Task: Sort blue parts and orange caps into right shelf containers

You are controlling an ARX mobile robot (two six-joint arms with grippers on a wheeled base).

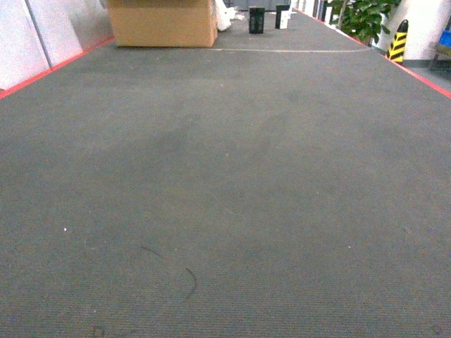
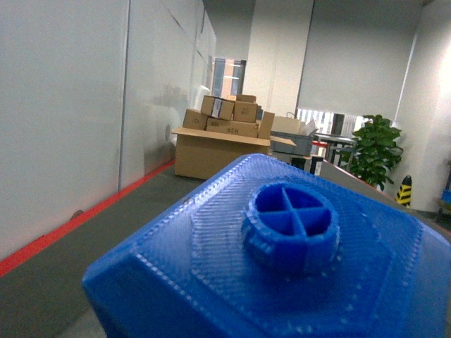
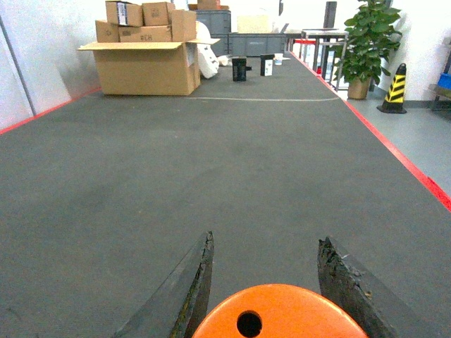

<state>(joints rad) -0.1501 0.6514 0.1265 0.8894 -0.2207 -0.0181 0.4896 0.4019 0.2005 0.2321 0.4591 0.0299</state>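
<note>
A large blue part [image 2: 282, 267] with a round cross-ribbed boss on top fills the lower left wrist view, held up off the floor. My left gripper's fingers are hidden under it. In the right wrist view my right gripper [image 3: 266, 241] has its two dark fingers [image 3: 194, 289] closed against the sides of an orange cap [image 3: 282, 317] with a small hole in its flat top. Neither gripper appears in the head view, which shows mostly grey carpet [image 1: 225, 197]. The shelf and the right shelf containers are out of view.
A brown cardboard box [image 1: 163, 22] stacked with smaller boxes [image 3: 144, 21] stands far ahead on the left, with two small black objects [image 1: 256, 20] beside it. A potted plant [image 3: 370, 42] and a striped cone [image 3: 393, 88] stand at the far right. Red lines [image 3: 394, 151] border the carpet; a white wall [image 2: 63, 105] runs along the left.
</note>
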